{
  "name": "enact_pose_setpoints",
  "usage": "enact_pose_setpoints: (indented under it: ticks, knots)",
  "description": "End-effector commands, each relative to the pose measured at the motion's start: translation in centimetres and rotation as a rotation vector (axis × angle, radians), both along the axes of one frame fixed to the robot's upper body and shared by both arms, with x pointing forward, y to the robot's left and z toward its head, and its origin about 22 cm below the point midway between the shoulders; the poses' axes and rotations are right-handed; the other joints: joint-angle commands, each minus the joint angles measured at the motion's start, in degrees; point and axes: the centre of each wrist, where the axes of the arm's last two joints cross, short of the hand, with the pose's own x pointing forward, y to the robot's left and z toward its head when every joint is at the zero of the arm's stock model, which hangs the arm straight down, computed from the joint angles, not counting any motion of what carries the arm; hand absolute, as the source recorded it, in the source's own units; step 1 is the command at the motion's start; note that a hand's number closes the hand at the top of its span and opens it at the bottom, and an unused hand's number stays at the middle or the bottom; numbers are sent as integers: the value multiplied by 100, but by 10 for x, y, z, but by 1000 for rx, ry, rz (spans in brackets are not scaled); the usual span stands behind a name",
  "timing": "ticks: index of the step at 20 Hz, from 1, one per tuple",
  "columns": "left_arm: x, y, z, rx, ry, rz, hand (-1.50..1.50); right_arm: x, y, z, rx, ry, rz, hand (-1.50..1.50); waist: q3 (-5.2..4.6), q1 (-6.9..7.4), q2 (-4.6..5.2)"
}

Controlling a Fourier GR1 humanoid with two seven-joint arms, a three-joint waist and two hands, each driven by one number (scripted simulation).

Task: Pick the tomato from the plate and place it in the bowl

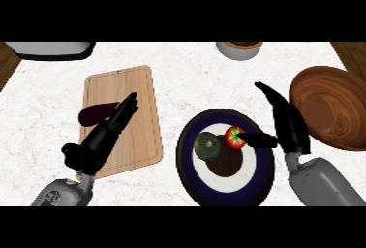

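Observation:
A red tomato (234, 136) with a green top lies on the dark-rimmed plate (262, 181), right of a dark green round vegetable (208, 146). My right hand (289, 127) hovers at the plate's right edge, fingers straight and pointing up the counter, thumb reaching left to touch the tomato. It holds nothing. The brown wooden bowl (330, 107) stands just right of that hand. My left hand (103, 137) rests open over the wooden cutting board (132, 106), fingers straight.
A dark purple eggplant (96, 113) lies on the cutting board's left edge, beside my left hand's fingers. A grey pot (240, 48) stands at the counter's back. A white appliance (53, 48) sits at the back left corner.

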Motion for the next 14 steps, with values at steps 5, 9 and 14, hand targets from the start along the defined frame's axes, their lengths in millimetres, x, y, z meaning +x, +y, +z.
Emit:
enact_pose_setpoints:
  ticks: [5, 9, 14]
  knots:
    - [3, -2, 3, -6, -3, -35, 0, 20, 19, 35, -373, 506, 60, -150, -24, 131, 11]
    - [4, 8, -2, 5, 7, -8, 0, 22, 43, 70, -390, 702, 113, -150, -7, 6, -11]
    - [0, -10, 0, 4, -20, -20, 0, 48, 77, 108, -373, 838, 88, -150, 9, 66, 10]
